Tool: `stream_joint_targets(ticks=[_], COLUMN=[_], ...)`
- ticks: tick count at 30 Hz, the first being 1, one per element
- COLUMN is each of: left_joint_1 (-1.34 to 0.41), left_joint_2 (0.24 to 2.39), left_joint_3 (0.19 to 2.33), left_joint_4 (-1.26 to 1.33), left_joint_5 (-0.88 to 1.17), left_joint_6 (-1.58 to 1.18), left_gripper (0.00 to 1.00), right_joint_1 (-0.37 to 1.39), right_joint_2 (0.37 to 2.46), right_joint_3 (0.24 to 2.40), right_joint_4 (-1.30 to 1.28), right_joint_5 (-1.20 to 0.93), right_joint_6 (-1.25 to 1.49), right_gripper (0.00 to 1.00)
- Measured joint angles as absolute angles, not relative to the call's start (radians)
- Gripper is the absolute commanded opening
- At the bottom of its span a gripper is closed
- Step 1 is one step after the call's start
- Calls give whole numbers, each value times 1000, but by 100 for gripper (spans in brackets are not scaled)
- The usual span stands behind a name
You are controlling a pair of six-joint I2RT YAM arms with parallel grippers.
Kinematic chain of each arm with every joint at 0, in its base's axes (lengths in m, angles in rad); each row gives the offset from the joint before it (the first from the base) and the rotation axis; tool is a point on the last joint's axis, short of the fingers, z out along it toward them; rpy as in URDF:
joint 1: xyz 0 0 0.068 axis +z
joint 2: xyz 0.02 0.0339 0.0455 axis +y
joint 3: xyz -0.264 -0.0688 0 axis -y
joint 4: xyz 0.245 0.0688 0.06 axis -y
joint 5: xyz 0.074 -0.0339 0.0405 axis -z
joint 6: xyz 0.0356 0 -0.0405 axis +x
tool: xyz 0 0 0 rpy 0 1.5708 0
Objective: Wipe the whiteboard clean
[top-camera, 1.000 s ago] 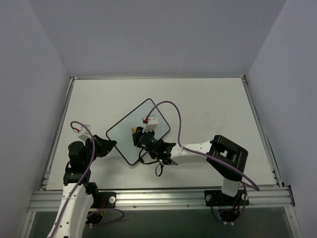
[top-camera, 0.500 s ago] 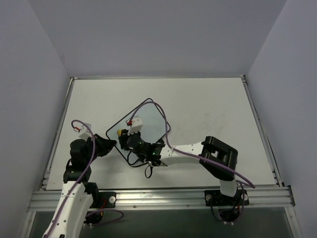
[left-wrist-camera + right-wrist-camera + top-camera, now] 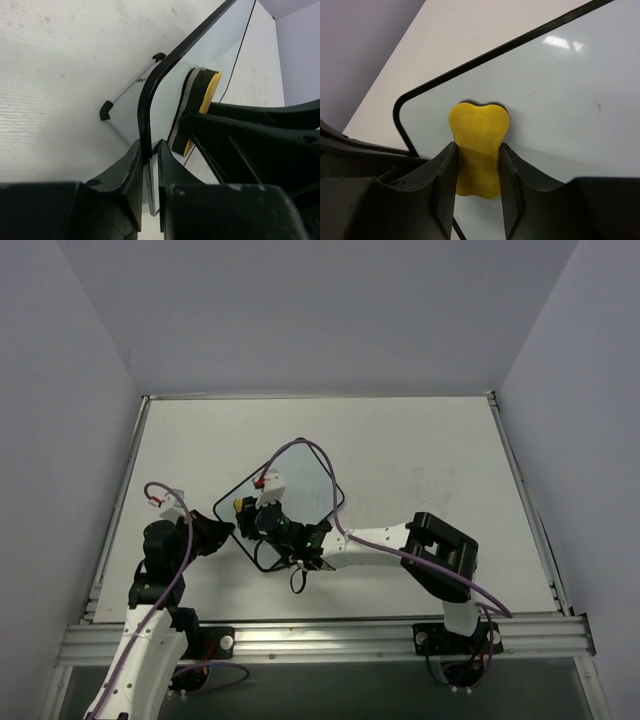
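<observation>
The whiteboard [image 3: 312,472] stands tilted and turned like a diamond on the table, with a thin black frame. My left gripper [image 3: 224,531] is shut on the frame at the board's left corner; in the left wrist view the frame edge [image 3: 145,107] runs between the closed jaws of that gripper [image 3: 149,156]. My right gripper [image 3: 246,510] is shut on the yellow sponge [image 3: 240,505] and presses it against the board near that corner. The right wrist view shows the sponge [image 3: 479,131] squeezed between that gripper's [image 3: 477,170] fingers, flat on the white surface [image 3: 560,95]. Only faint marks [image 3: 596,106] show on the board.
The board's two small black feet [image 3: 105,110] stick out under its edge in the left wrist view. The right arm [image 3: 400,540] reaches across the board's lower right side. Grey walls enclose the table [image 3: 430,450] on three sides.
My right gripper has slid the sponge leftward across the board, from its middle to near the left corner. The left gripper has kept its hold on the frame.
</observation>
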State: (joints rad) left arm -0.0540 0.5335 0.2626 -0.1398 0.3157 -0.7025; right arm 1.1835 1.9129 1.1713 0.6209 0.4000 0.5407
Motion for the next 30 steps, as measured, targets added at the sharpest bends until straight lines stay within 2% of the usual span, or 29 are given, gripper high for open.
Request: stream_joint_targets(ticks=[10, 30], left_joint_1=[-71, -89], left_joint_2=[532, 531], left_joint_3=[266, 278], left_joint_4=[-142, -146], left_joint_5=[305, 300], left_joint_6=[-703, -703], left_gripper=[2, 2], right_joint_1=[1032, 860], right_joint_2=[1830, 1736], right_joint_3=[1008, 707], right_joint_4=[704, 857], right_joint_5=[354, 300], right_joint_6=[618, 771], right_gripper=[0, 0])
